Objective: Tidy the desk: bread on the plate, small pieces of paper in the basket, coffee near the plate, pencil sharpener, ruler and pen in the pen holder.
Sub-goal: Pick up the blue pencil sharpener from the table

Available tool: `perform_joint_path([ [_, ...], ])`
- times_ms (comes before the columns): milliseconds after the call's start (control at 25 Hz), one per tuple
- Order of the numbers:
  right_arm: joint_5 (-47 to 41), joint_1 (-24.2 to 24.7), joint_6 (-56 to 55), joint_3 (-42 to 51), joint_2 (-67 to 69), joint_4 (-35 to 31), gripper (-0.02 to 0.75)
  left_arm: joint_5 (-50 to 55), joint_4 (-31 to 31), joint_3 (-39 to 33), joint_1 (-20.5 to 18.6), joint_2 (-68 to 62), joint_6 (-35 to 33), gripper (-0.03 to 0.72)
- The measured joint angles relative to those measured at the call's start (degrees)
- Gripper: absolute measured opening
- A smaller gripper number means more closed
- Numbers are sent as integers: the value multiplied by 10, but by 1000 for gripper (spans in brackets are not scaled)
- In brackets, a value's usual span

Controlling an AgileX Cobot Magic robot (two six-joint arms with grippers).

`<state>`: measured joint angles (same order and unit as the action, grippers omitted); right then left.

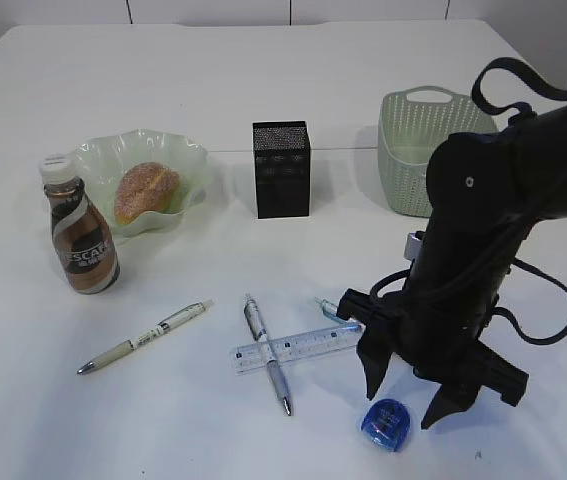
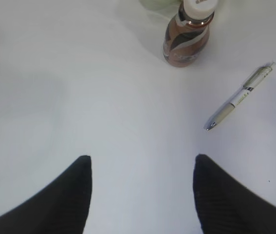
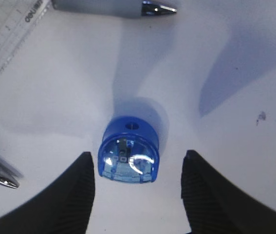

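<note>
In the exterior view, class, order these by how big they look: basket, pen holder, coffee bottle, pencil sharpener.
1. basket
2. coffee bottle
3. pen holder
4. pencil sharpener

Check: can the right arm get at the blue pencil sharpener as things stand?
Probably yes. The right gripper hangs open just above the pencil sharpener, which lies between its fingertips with bare desk around it; ruler and pens lie clear.

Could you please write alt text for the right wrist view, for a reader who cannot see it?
A blue pencil sharpener lies on the white desk between the two open black fingers of the right pincer, untouched. A clear ruler crosses the top left corner, with pen tips at the top edge and lower left.
</note>
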<state>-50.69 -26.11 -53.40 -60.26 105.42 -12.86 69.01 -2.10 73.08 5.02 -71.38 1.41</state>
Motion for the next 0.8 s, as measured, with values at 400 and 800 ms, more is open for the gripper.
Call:
perform_joint_path([
  [400,28,0,1,0,2,-5,450,0,-1,0,0,0,0,457],
  [800,25,-2,26,0,24,-51,450,-1,-1,0,0,0,0,456],
])
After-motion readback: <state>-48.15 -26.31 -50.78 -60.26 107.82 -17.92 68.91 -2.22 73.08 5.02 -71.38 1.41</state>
